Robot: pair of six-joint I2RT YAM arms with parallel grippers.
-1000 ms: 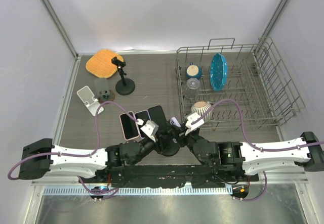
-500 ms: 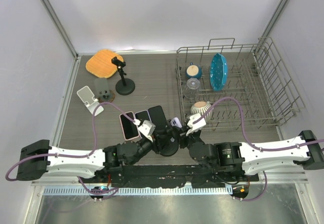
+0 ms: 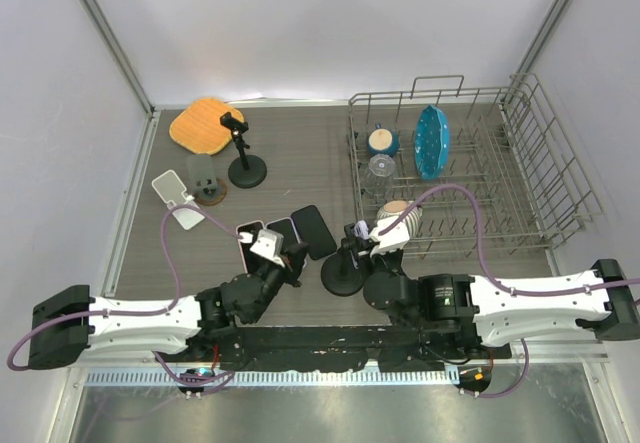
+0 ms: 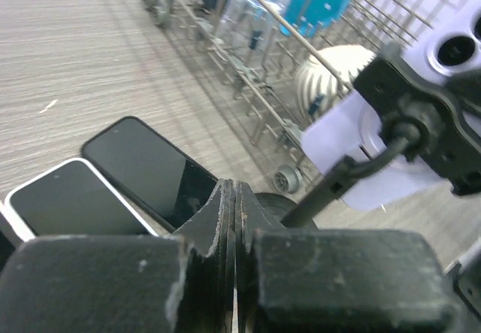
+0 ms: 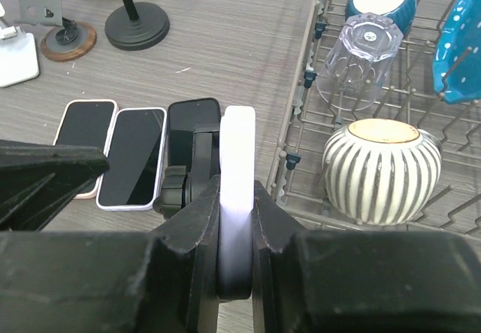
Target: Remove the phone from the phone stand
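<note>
While the dish rack [image 3: 480, 91] on the right of the table holds a blue cup [image 3: 381, 142], a clear glass [image 3: 382, 168], a teal plate [image 3: 432, 141] standing on edge and a striped bowl [image 3: 397, 211], the phone [image 5: 239, 145] sits edge-up in the clamp of the phone stand [image 3: 343, 276], just in front of the rack. The right gripper [image 5: 234, 205] pinches the phone's lower edge between its fingers, with the stand's black clamp pressed against the phone's left face.

A second ago the left gripper [image 3: 297, 260] hung partly open over the stand's base. Now its jaws are pressed together on nothing, and it has drawn back to the left, above the near ends of three other phones [image 3: 281, 231] lying flat in a row. The stand's base has shifted slightly to the right.

Both arms lie low along the near edge, forearms angled inward toward the middle, wrists pointing away from the bases.
</note>
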